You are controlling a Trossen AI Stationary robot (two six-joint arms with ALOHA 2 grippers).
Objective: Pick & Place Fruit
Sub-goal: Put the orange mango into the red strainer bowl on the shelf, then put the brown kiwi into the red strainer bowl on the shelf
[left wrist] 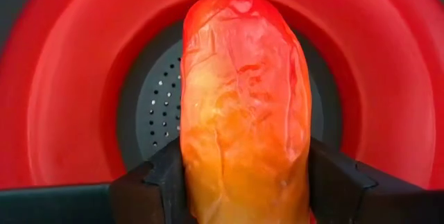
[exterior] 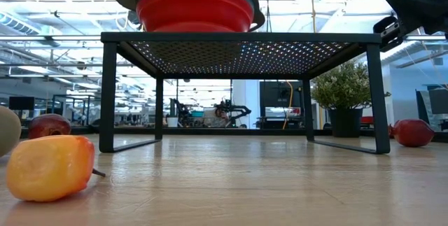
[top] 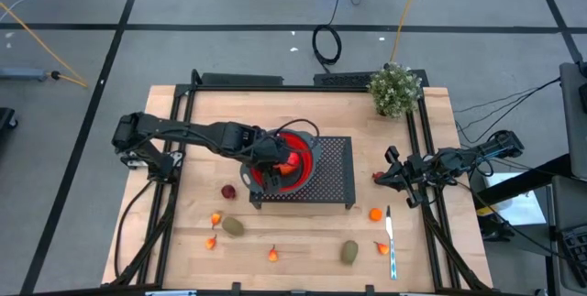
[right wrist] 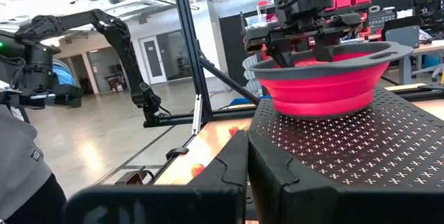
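A red bowl (top: 282, 160) stands on a black perforated stand (top: 330, 181) at the table's middle. My left gripper (left wrist: 243, 182) hangs over the bowl, shut on a long orange-red fruit (left wrist: 243, 106); the right wrist view shows its fingers (right wrist: 298, 44) dipping past the bowl's rim (right wrist: 326, 57). On the wood lie a dark red round fruit (top: 227, 191), two brownish-green ovals (top: 234, 226) (top: 349, 252) and small orange bits (top: 216, 218) (top: 272, 255) (top: 375, 213). My right gripper (right wrist: 244, 175) waits shut at the table's right edge. My left gripper pinches the long orange-red fruit between its two fingers (left wrist: 159, 182), which lie on its two long sides (left wrist: 198, 175) across its length. The fingers slant down from above. The fruit points down into the bowl (left wrist: 62, 113); whether its far end touches the bowl's bottom, I cannot tell.
A silver utensil with a light-blue handle (top: 391, 241) lies near the front right. A potted plant (top: 395, 90) stands at the far right corner. In the low view, a yellow-orange fruit (exterior: 49, 166) lies near the front edge; a red piece (exterior: 413, 132) lies at the right.
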